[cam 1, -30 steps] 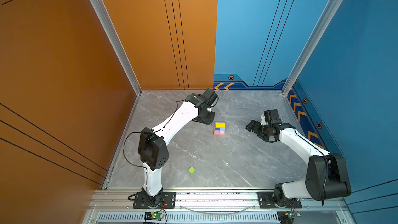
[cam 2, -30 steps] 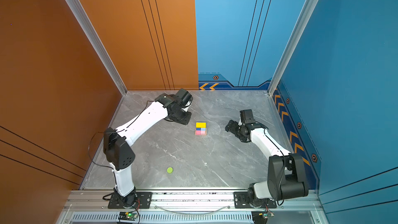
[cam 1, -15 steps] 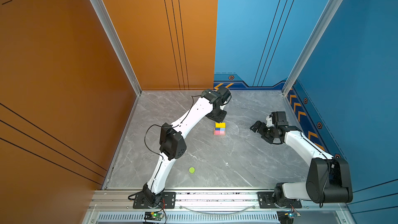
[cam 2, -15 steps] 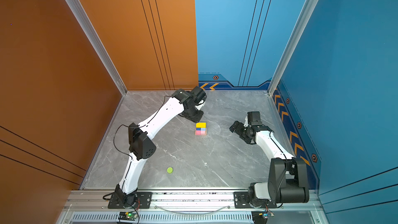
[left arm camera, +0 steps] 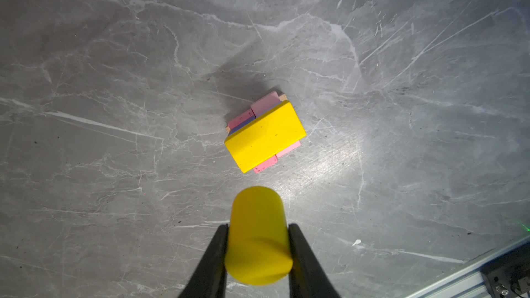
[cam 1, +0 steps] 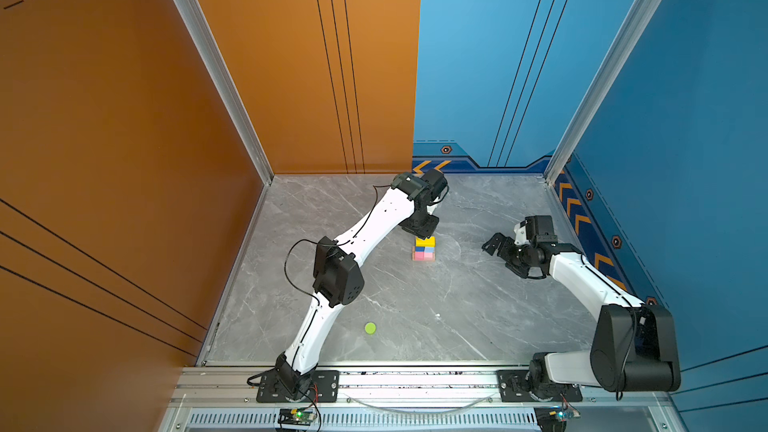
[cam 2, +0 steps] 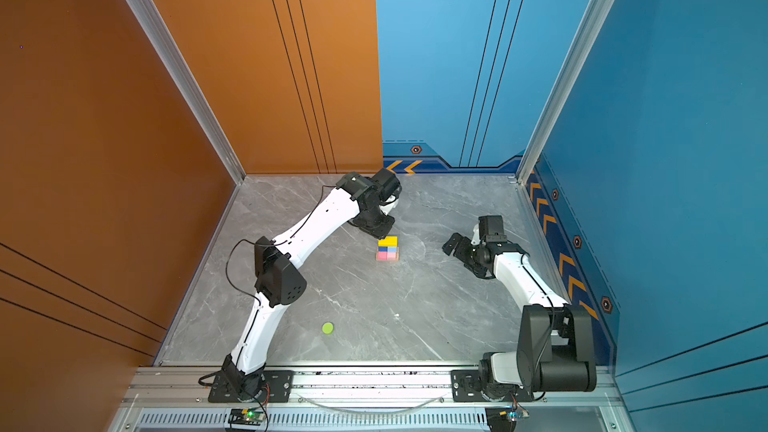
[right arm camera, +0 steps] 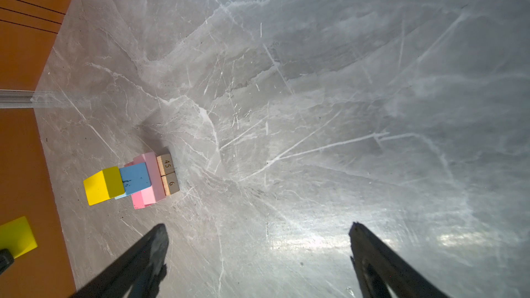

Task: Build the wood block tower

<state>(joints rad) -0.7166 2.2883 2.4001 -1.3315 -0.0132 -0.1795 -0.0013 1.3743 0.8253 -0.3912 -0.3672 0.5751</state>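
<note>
The tower [cam 1: 424, 249] [cam 2: 387, 249] stands mid-floor: tan planks [right arm camera: 169, 174] lowest, pink bars [right arm camera: 152, 179] across them, blue cubes [right arm camera: 134, 179], and a yellow brick [left arm camera: 265, 136] on top. My left gripper [left arm camera: 258, 232] [cam 1: 422, 234] hangs just behind the tower, above its height, shut on a yellow cylinder [left arm camera: 258, 236] that is held upright. My right gripper [right arm camera: 258, 229] [cam 1: 505, 257] is open and empty, low over the floor to the right of the tower. A lime-green cylinder [cam 1: 370, 328] [cam 2: 327, 328] stands alone near the front.
Orange wall panels [cam 1: 124, 160] close off the left and back, blue panels [cam 1: 685, 160] the right. A metal rail [cam 1: 415, 380] with both arm bases runs along the front edge. The left arm's elbow [cam 1: 336, 276] hangs over the floor left of the tower.
My left arm has swung right and forward, bringing the yellow cylinder up to the tower. My right gripper has drawn back a little to the right and its jaws stand wider.
</note>
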